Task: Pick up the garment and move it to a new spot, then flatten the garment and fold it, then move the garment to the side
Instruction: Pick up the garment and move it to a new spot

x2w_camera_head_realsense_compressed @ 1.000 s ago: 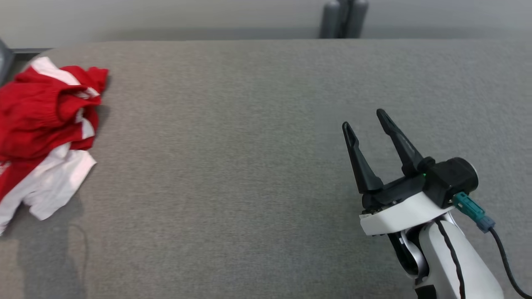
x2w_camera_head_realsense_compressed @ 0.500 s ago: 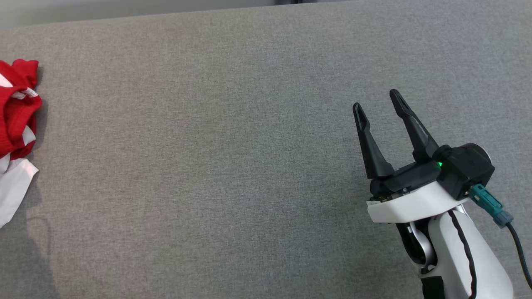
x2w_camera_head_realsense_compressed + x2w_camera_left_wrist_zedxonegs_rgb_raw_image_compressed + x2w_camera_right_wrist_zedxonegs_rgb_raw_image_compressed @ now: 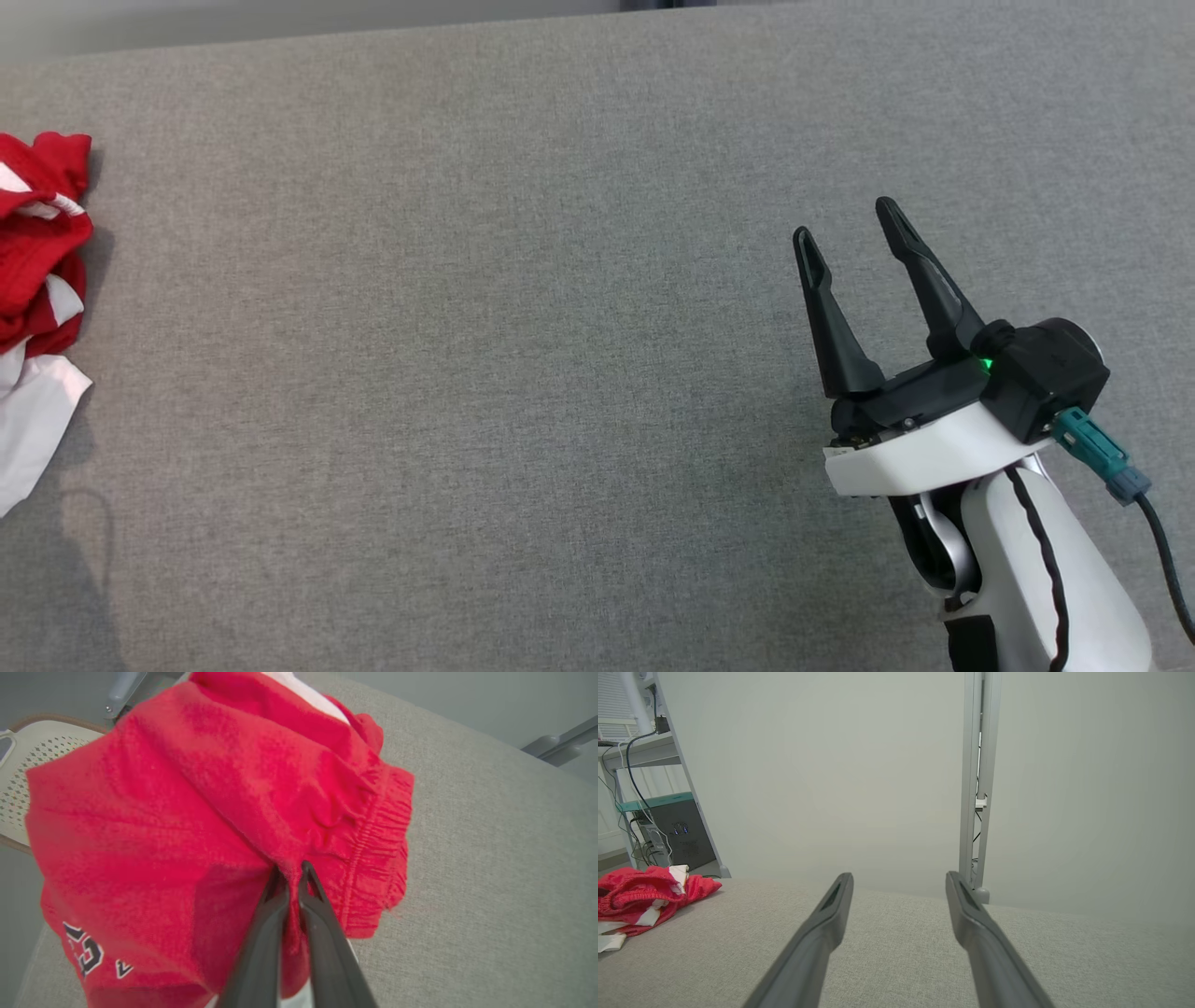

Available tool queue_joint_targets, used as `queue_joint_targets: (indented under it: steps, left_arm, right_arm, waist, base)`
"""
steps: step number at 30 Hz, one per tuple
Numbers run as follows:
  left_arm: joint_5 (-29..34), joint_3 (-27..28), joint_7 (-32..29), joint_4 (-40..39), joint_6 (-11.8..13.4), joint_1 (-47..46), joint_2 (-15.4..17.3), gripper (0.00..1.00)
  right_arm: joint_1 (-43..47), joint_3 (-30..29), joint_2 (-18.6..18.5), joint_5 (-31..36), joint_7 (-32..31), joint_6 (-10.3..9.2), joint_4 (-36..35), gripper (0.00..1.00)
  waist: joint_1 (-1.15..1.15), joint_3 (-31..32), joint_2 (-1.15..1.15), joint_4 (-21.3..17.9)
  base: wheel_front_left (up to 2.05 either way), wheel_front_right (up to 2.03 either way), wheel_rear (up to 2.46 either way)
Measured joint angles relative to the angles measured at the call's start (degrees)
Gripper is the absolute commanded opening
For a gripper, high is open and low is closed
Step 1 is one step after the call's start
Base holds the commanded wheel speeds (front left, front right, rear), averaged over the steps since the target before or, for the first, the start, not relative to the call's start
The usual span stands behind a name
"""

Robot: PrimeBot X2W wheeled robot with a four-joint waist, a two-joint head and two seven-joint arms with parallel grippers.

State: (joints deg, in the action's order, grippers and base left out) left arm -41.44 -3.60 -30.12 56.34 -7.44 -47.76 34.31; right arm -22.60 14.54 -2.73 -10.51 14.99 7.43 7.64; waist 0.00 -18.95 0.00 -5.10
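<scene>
The garment (image 3: 37, 243) is a crumpled red and white piece lying at the far left edge of the grey fabric table (image 3: 523, 327). In the left wrist view my left gripper (image 3: 290, 868) is shut, its two dark fingers pinching a fold of the red garment (image 3: 187, 788) near its gathered waistband. My right gripper (image 3: 842, 218) hovers over bare table at the right, open with nothing between its fingers. From the right wrist view the right gripper (image 3: 899, 876) points across the table, with the garment (image 3: 644, 891) far off to its left.
A white perforated chair seat (image 3: 28, 765) stands beyond the table's corner behind the garment. An upright metal post (image 3: 978, 788) rises behind the table's far edge. A shelf frame with a dark computer case (image 3: 668, 826) is at the back left.
The head camera swung, so the garment now sits at the picture's left edge. In the last half second the garment's red edge bunched up slightly. The right gripper has hardly moved.
</scene>
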Motion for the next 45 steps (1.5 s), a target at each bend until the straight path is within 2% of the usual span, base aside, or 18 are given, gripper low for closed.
queue_joint_targets:
  steps: [5,10,20,26,34,36,41,45]
  left_arm:
    - [-0.6,-3.1,1.4,-2.3,0.0,-0.3,1.5,0.0]
    - [-1.2,-7.6,1.7,-8.0,0.0,-0.9,1.9,0.0]
    - [-3.2,-16.0,0.3,-24.0,0.0,-3.2,0.6,0.0]
    - [-6.2,-17.8,-0.5,-35.0,0.1,-3.0,-5.1,0.0]
    - [-17.1,-13.9,2.3,-47.1,4.4,0.2,-17.0,0.0]
    - [-19.1,-12.5,3.9,-48.9,5.6,2.9,-18.8,0.0]
    - [-22.0,-10.6,7.9,-49.3,6.2,14.4,-20.5,0.0]
    - [-23.2,-9.6,10.3,-44.1,4.6,23.7,-20.0,0.0]
  right_arm:
    - [0.4,0.4,0.0,-0.7,0.0,0.0,0.4,1.0]
    - [1.8,0.3,0.0,-2.0,0.0,0.0,0.9,1.0]
    - [3.3,-0.1,0.0,-3.9,0.0,0.0,1.2,1.0]
    - [4.9,-1.1,0.0,-5.1,0.0,0.0,1.4,1.0]
    - [5.9,-4.0,0.0,-4.8,0.0,0.0,1.2,1.0]
    - [6.0,-4.7,0.0,-4.5,0.0,0.0,1.2,1.0]
    - [6.6,-5.8,0.0,-4.1,0.0,0.0,1.4,1.0]
    - [6.7,-5.6,0.0,-4.1,0.0,-0.01,2.0,1.0]
  waist:
    - [0.0,2.1,0.0,0.2]
    - [0.0,5.3,0.0,0.1]
    - [0.0,10.3,0.0,-2.8]
    - [0.0,12.7,0.0,-7.1]
    - [0.0,14.1,0.0,-11.0]
    - [0.0,13.9,0.0,-11.1]
    - [0.0,13.4,0.0,-10.5]
    - [0.0,12.9,0.0,-9.5]
  base:
    - [0.0,0.0,0.0]
    - [0.0,0.0,0.0]
    - [0.0,0.0,0.0]
    - [0.0,0.0,0.0]
    - [0.0,0.0,0.0]
    - [0.0,0.0,0.0]
    - [0.0,0.0,0.0]
    - [0.0,0.0,0.0]
